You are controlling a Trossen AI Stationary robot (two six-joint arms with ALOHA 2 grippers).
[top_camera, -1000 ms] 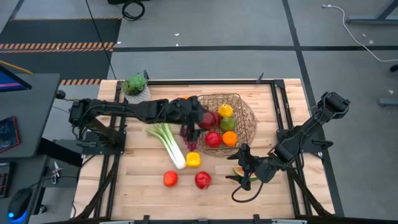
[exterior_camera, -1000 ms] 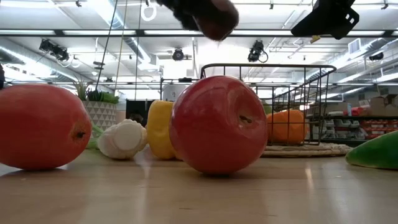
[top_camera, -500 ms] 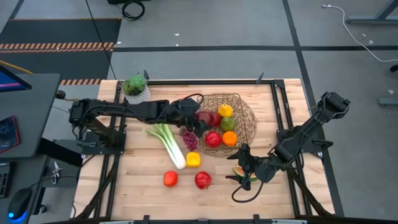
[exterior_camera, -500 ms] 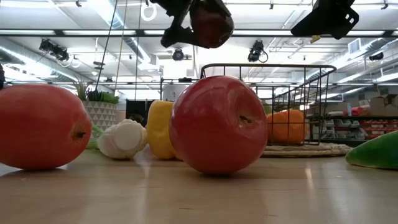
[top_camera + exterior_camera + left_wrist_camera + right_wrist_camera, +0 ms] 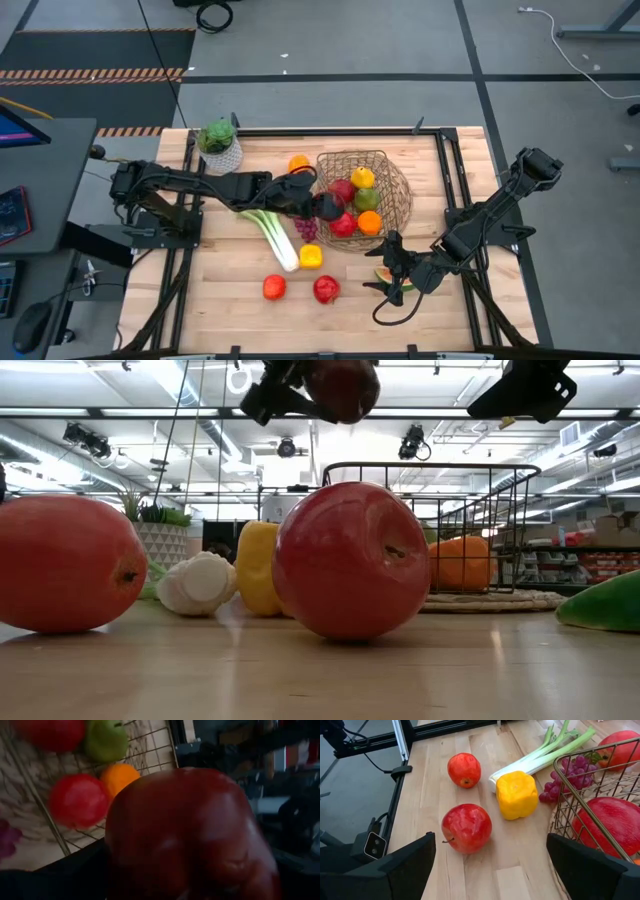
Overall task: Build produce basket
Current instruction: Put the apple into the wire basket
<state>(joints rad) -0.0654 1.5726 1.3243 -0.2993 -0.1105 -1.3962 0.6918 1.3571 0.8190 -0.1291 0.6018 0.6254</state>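
A: What has the left gripper (image 5: 325, 207) got?

B: A dark red apple (image 5: 329, 207). The jaws stand wide around it, and in the left wrist view the apple (image 5: 187, 835) fills about half the picture. From the bench-level camera it hangs high in the air (image 5: 342, 385), above the fruit on the bench.

A: Where is that against the basket (image 5: 395, 200)?

B: At the basket's left rim, about level with its near half. The left arm reaches across from the bench's left side.

A: And the right gripper (image 5: 384, 277)?

B: Jaws spread wide, holding nothing. It hovers above the bench near the bench's front right, just beside the watermelon slice (image 5: 386, 274).

A: Which way does the leek (image 5: 271, 232) lie?

B: Its long axis runs diagonally: green leaves toward the far left, white end toward the near right, close to the yellow pepper (image 5: 311, 257). The grapes (image 5: 306, 229) lie between the leek and the basket.

A: What's already in the basket?

B: A red fruit, a yellow one, a green one, another red and an orange. Two red apples (image 5: 274, 288) rest on the bench in front.
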